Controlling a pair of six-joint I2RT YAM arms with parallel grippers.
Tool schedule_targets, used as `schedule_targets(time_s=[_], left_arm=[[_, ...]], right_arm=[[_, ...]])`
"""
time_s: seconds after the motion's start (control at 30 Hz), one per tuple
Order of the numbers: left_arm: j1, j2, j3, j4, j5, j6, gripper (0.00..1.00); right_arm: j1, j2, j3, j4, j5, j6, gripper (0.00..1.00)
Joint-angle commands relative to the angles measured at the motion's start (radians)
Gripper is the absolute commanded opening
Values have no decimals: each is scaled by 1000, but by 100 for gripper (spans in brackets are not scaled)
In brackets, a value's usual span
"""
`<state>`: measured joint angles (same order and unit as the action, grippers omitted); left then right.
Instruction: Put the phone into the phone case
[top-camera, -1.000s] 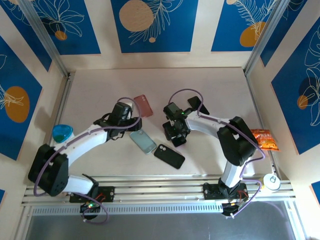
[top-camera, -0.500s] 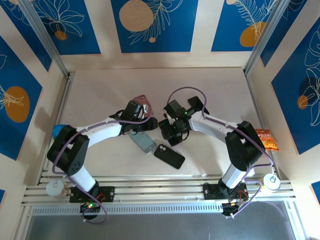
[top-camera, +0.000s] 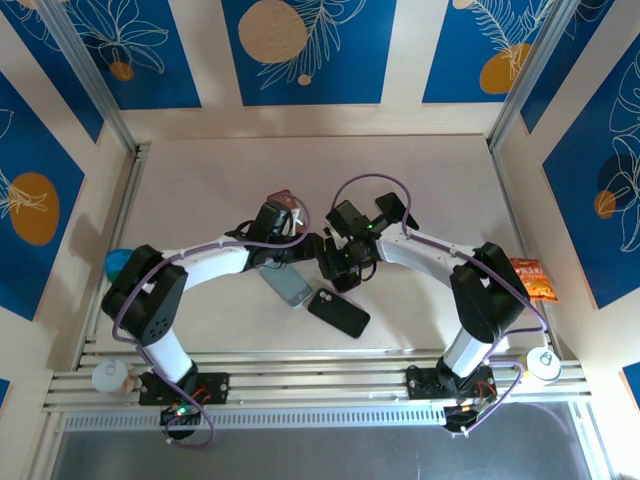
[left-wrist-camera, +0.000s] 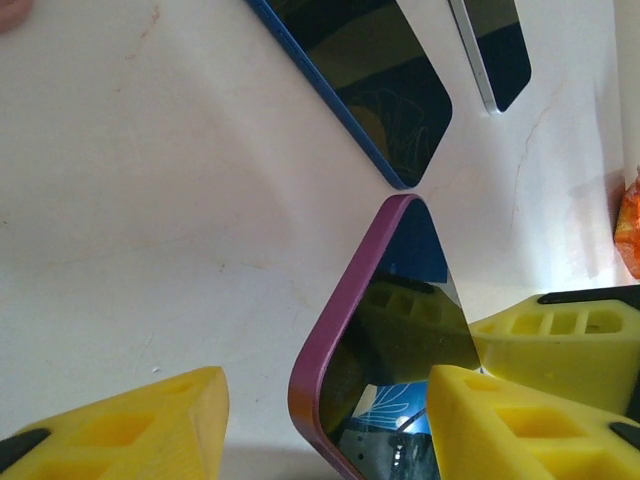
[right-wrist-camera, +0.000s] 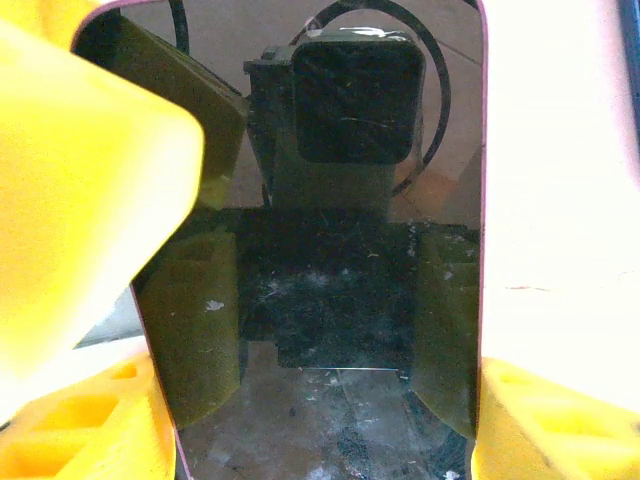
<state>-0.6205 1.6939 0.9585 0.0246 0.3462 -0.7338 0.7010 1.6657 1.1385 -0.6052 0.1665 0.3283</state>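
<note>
1. Left arm (top-camera: 200, 262): over the last second it has moved further in to table centre. Right arm (top-camera: 430, 245): moved only a touch left.
2. Left gripper (top-camera: 303, 243): now nose to nose with the right gripper (top-camera: 330, 256). Its fingers are spread wide around one corner of the phone (right-wrist-camera: 330, 300). One finger overlaps the glass and the other stands clear of the purple rim.
3. Right gripper: clamped across the phone's long edges, holding it over table centre.
4. Pink case (top-camera: 284, 198): judged to be the target. It lies just far-left of the left gripper, mostly hidden and with no phone in it.
5. Blue-rimmed slab (top-camera: 290, 285) and black slab (top-camera: 338, 312): beyond the grippers, positions unchanged.
6. Reading: a handover or two-handed regrip is probably being set up. Insertion has not begun.
</note>
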Motion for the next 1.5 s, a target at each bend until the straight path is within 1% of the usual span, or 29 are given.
schedule_targets(time_s=[0.0,0.23,0.33,0.43,0.47,0.53,0.63,0.67,0.73,0.8,0.87,1.03,1.17,1.23,1.4,1.47], left_arm=[[-12,15,5,47,38,-16,52],[-15,29,10,70,57,-26,44],[-16,29,8,80,63,-28,37],[-14,32,6,84,67,-27,24],[-16,34,6,87,70,-27,17],[-14,35,6,94,73,-29,0],[-16,27,5,111,74,-34,0],[-14,22,2,116,70,-34,0],[-14,4,4,119,54,-30,0],[-15,-18,9,117,30,-26,0],[-14,-40,17,120,1,-25,0],[-13,-103,23,204,-72,-53,0],[-16,-137,20,308,-144,-113,0],[-15,-149,15,368,-180,-156,0],[-27,-162,-30,500,-293,-282,0],[-33,-168,-44,546,-334,-327,0]], right_arm=[[6,-44,47,18,-44,21,49],[7,-46,62,17,-52,23,49],[6,-47,65,17,-58,27,49],[6,-50,66,21,-66,31,48],[6,-51,66,22,-69,31,48],[5,-50,63,24,-71,34,47],[0,-52,52,28,-77,39,47],[-3,-55,50,27,-80,41,49],[-10,-75,28,36,-82,53,64],[-23,-109,-3,54,-100,70,72],[-48,-162,-50,86,-132,101,74],[-146,-299,-197,193,-255,228,75],[-242,-370,-324,365,-395,364,77],[-288,-393,-386,490,-464,446,79],[-378,-404,-514,831,-561,664,86],[-393,-393,-528,902,-571,704,86]])
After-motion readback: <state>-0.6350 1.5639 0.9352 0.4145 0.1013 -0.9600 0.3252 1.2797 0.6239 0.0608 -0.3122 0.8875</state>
